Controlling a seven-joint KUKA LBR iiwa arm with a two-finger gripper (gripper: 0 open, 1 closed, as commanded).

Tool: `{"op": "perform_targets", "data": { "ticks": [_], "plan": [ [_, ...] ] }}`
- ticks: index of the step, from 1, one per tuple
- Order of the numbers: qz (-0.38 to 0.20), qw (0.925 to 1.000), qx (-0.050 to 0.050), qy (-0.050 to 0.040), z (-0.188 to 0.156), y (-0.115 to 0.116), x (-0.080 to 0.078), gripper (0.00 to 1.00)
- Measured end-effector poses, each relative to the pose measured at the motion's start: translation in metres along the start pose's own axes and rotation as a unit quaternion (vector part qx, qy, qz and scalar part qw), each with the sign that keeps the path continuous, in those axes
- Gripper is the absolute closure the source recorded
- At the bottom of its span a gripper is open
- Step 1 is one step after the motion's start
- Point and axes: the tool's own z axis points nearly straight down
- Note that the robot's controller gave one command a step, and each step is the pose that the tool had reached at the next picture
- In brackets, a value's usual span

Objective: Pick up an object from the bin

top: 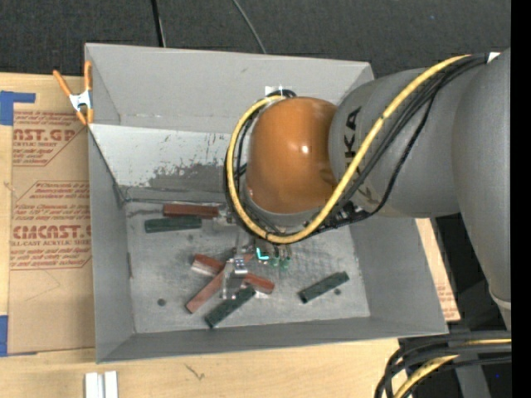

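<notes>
My jaws low over heap (217, 293) of red and green sticks, centre of bin (108, 247); spread or pinching, I can't tell. Nothing lifted clear yet; I judge grasp and lift remain

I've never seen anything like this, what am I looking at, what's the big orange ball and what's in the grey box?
One camera looks down into a grey metal bin. The thick grey tube entering from the right is a robot arm. The orange dome is a cover on its wrist, with cables looped round it. Under the dome is its gripper, low over a small heap of short bars: a reddish-brown bar and a dark green bar lie nearest. Another pair of bars lies near the back wall, and a lone green bar lies to the right. Whether anything is gripped, I cannot tell.
</notes>
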Motion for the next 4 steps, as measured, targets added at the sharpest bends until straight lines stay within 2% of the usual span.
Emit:
{"op": "perform_targets", "data": {
  "ticks": [1, 2, 3, 4],
  "plan": [
    [0.001, 1.0000, -0.001, -0.0035, -0.003, -0.001, -0.002, 0.00],
    [0.005, 1.0000, -0.003, -0.0055, 0.102, -0.013, -0.006, 1.00],
    [0.005, 1.0000, -0.003, -0.0055, 0.102, -0.013, -0.006, 1.00],
    [-0.004, 1.0000, 0.000, -0.0037, -0.120, -0.006, -0.012, 1.00]
  ]
}}
